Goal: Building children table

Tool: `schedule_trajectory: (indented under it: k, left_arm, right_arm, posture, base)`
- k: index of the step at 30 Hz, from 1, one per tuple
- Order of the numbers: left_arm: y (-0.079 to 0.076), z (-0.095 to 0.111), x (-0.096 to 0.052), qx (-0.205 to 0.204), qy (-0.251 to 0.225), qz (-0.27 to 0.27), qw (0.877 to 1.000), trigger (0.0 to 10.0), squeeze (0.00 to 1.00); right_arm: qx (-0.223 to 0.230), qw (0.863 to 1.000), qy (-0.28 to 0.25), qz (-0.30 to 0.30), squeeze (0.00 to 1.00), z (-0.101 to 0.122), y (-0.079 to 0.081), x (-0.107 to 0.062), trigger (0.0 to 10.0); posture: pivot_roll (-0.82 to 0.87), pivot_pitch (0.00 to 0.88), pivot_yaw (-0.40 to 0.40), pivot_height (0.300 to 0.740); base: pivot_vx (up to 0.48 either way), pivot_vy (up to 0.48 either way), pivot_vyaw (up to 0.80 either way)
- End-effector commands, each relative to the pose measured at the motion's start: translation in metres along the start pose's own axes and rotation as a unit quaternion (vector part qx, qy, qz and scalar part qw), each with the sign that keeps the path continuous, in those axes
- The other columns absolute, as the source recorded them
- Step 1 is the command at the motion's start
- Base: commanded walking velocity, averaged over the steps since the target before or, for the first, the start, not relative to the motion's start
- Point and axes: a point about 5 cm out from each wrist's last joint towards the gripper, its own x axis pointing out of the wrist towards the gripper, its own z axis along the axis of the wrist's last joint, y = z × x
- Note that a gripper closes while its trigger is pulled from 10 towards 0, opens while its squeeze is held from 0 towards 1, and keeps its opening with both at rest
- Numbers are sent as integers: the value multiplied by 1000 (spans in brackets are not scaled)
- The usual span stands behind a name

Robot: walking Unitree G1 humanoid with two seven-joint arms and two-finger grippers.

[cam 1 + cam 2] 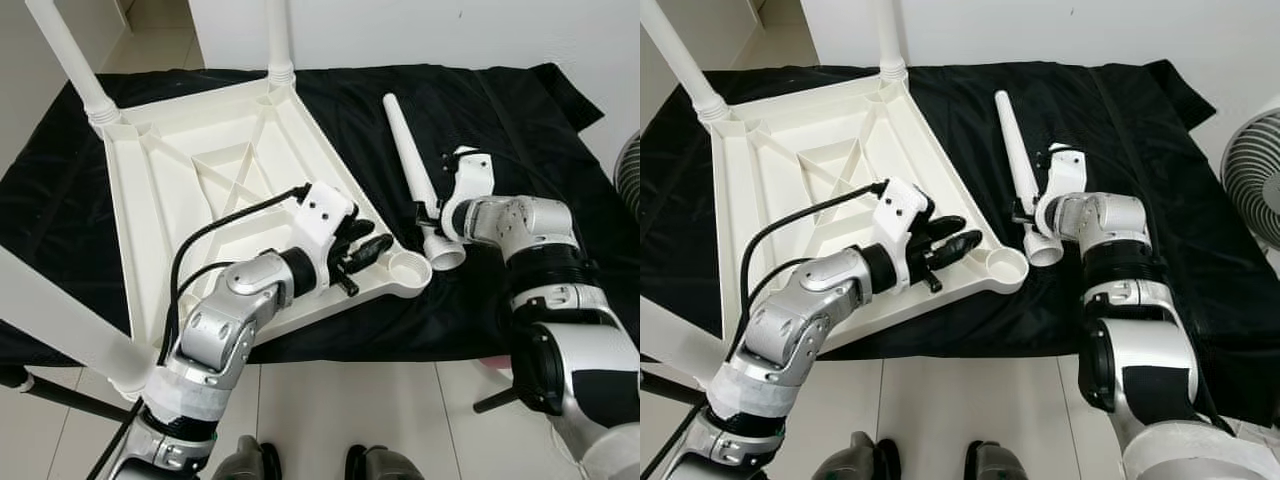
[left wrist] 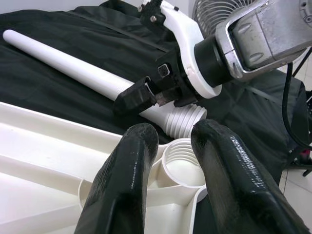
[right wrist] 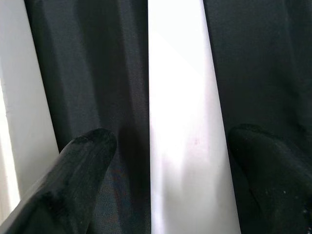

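A black cloth (image 1: 520, 130) covers the work surface against a white wall (image 1: 1040, 30), with pale floor tiles (image 1: 330, 410) in front of it and a fan (image 1: 1252, 175) standing at the robot's right. On the cloth a white plastic table top (image 1: 180, 190) lies upside down, its ribbed underside up, with legs already standing in two far corners and a third leg in the near left corner. The left gripper (image 1: 368, 245) hovers over the table top's near right rim, its two black fingers (image 2: 126, 180) a little apart and holding nothing, pointing at the empty threaded corner socket (image 1: 410, 268) just beyond their tips. Beside that corner, a loose white table leg (image 1: 410, 155) lies flat on the cloth, its wide threaded end near the socket but not in it. The right gripper (image 1: 428, 214) is at the leg's lower part, close to the threaded end, its fingers (image 3: 83, 161) spread wide on either side of the leg, not closed on it.
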Motion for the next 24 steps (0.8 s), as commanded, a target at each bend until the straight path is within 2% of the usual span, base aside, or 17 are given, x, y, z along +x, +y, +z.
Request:
schedule_trajectory:
  k: [1,2,4,5,11,18,21,22,23,24]
  left_arm:
    - [0,4,2,3,-4,24,1000,10000,0]
    - [0,5,2,2,-6,25,1000,10000,0]
    - [0,5,3,2,-7,26,1000,10000,0]
    - [0,6,3,1,-9,28,1000,10000,0]
    - [1,6,6,3,-11,31,999,10000,0]
    - [0,6,8,6,-9,31,999,10000,0]
    - [1,5,8,6,-9,34,999,10000,0]
    - [1,5,8,7,-9,35,999,10000,0]
    - [1,6,8,4,-11,34,999,10000,0]
    - [1,6,8,3,-12,34,999,10000,0]
  right_arm:
    - [34,997,74,-9,0,-29,-8,9,9843]
    - [44,996,83,-9,0,-32,-10,9,6078]
    - [50,995,87,-9,0,-33,-10,10,6078]
    - [57,994,97,-8,0,-36,-12,10,78]
    - [71,989,125,13,0,-40,-10,11,0]
    - [76,989,122,28,0,-36,-5,11,0]
    - [81,991,96,35,0,-31,-5,12,0]
    - [82,994,66,28,0,-26,-8,12,0]
    - [86,996,31,22,0,-19,-12,11,10000]
    - [89,996,9,17,0,-15,-15,10,10000]
  posture:
    - [-124,122,7,740]
    - [-124,122,7,740]
    - [-127,120,3,740]
    - [-129,118,1,740]
    - [-130,113,-5,740]
    - [-130,113,-5,740]
    - [-127,112,-8,740]
    - [-122,113,-4,740]
    - [-122,113,-4,740]
    - [-122,112,2,740]
  base:
    - [0,0,0]
    - [0,0,0]
    - [0,0,0]
    - [0,0,0]
    - [0,0,0]
    - [0,0,0]
    - [0,0,0]
    - [0,0,0]
    - [0,0,0]
    - [0,0,0]
